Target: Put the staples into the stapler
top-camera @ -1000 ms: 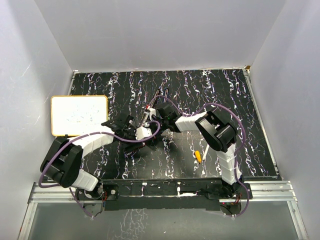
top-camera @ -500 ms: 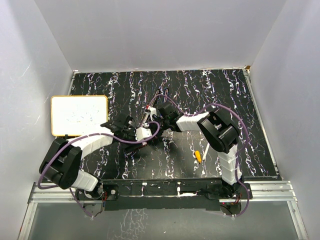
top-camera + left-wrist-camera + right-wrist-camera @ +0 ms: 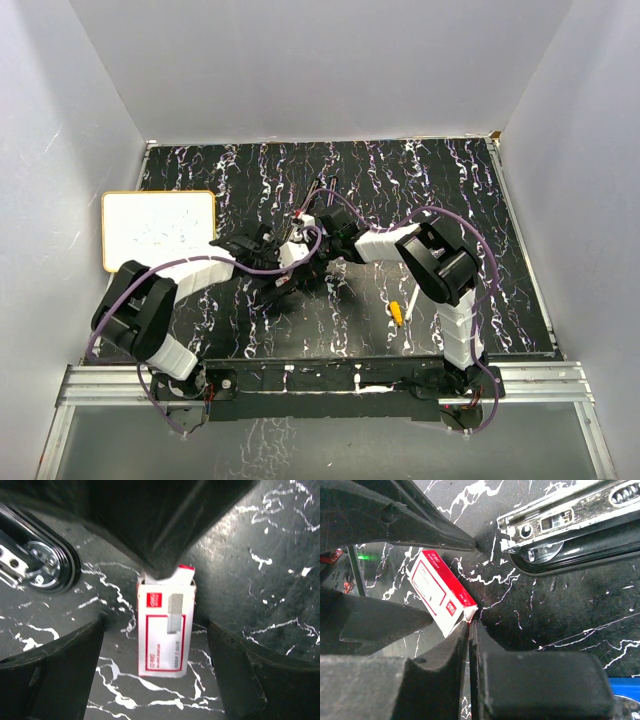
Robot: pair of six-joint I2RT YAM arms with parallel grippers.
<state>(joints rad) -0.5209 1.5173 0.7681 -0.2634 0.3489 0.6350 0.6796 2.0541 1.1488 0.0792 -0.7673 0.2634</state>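
The staples, a small red-and-white box, lie flat on the black marbled table between the wide-apart fingers of my left gripper, which touch nothing. My right gripper is shut, its tips pressed against the open flap end of the staples. Whether they pinch the flap I cannot tell. The stapler lies open just beyond, its chrome rail showing; the left wrist view shows the stapler at the upper left. From above, both grippers meet mid-table beside the stapler, and the box is hidden under them.
A yellow-framed whiteboard lies at the left edge of the table. A white pen and a short yellow object lie near the right arm's base. Something blue shows at the right wrist view's lower right corner. White walls enclose the table.
My left gripper has opened wide, and its wrist has shifted a little to the right, toward the right gripper. The right gripper stays shut in the same place.
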